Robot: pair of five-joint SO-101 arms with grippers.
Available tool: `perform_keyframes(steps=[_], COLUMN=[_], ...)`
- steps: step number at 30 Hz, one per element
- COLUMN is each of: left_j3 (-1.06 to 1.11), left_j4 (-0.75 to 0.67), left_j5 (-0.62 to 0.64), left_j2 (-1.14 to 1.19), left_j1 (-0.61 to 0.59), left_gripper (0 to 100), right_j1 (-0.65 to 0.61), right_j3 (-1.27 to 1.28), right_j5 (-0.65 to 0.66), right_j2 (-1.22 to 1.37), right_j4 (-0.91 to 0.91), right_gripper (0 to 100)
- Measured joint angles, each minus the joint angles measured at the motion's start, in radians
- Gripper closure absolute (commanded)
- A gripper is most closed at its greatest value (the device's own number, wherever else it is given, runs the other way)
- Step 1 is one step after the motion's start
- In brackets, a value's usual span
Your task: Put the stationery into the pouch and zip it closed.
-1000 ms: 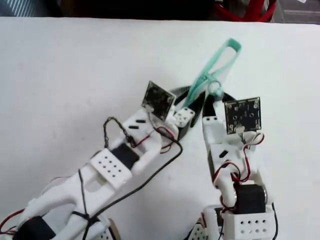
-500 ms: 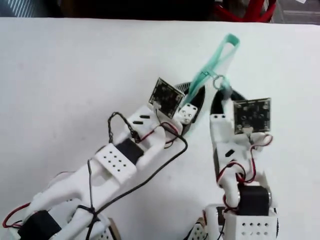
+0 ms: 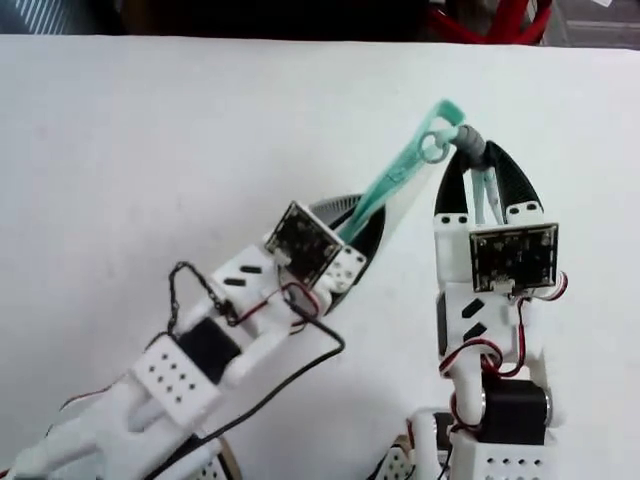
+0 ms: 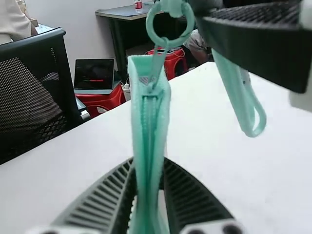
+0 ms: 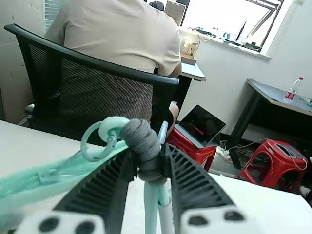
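The mint-green fabric zip pouch [image 3: 392, 178] stands edge-on over the middle of the white bench [image 3: 150, 150]. It slants up toward the bench's far edge, stretched between the two claws, and the pictures do not show whether it touches the bench. At its far end a round green ring [image 3: 432, 150] hangs from the slider, joined to a grey wrapped zip pull [image 3: 470, 143]. The right claw [image 3: 478, 152] is pinched narrow on that grey pull, its black fingers meeting around it. A green strap loop [image 4: 243, 102] dangles from the same end, beside the right claw. The left claw [image 3: 355, 222] clamps the pouch's near end, its ribbed fingers [image 4: 192, 197] pressed against both fabric faces with the zip line running up between them.
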Motion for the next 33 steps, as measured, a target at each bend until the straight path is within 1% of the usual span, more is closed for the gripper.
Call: perform_keyframes(steps=[3, 5, 9, 11, 17, 19, 21, 24, 25, 27, 29, 31, 33], left_j3=[0.000, 0.012, 0.064, 0.097, 0.109, 0.109, 0.110, 0.110, 0.112, 0.129, 0.132, 0.132, 0.127], left_j4=[0.083, 0.112, 0.123, 0.133, 0.153, 0.157, 0.157, 0.157, 0.157, 0.150, 0.149, 0.149, 0.164], left_j5=[0.000, -0.002, -0.002, 0.000, 0.000, 0.000, 0.000, 0.000, 0.000, -0.002, -0.002, -0.002, -0.029], left_j2=[-0.086, -0.130, -0.203, -0.245, -0.279, -0.281, -0.281, -0.281, -0.281, -0.285, -0.285, -0.285, -0.287], left_j1=[0.000, 0.000, 0.000, -0.011, -0.017, -0.014, -0.014, -0.014, -0.014, -0.014, -0.014, -0.014, -0.012], left_gripper=[98, 98, 98, 98, 98, 98, 98, 98, 98, 98, 98, 98, 98], right_j1=[0.008, 0.038, 0.095, 0.146, 0.166, 0.160, 0.169, 0.163, 0.163, 0.157, 0.117, 0.046, -0.018], right_j3=[0.000, 0.000, 0.000, -0.017, -0.034, -0.040, -0.077, -0.163, -0.193, -0.245, -0.267, -0.278, -0.290], right_j5=[0.031, 0.037, 0.037, 0.032, 0.037, 0.035, 0.003, -0.031, -0.032, -0.021, 0.071, 0.215, 0.367], right_j2=[0.028, 0.066, 0.166, 0.222, 0.371, 0.382, 0.373, 0.308, 0.284, 0.244, 0.216, 0.206, 0.193], right_j4=[-0.008, -0.023, -0.078, -0.112, -0.190, -0.192, -0.147, 0.012, 0.078, 0.192, 0.267, 0.321, 0.384], right_gripper=[97.9, 97.9, 97.9, 97.9, 97.9, 97.9, 97.8, 97.2, 95.8, 88.7, 79.6, 71.9, 68.7])
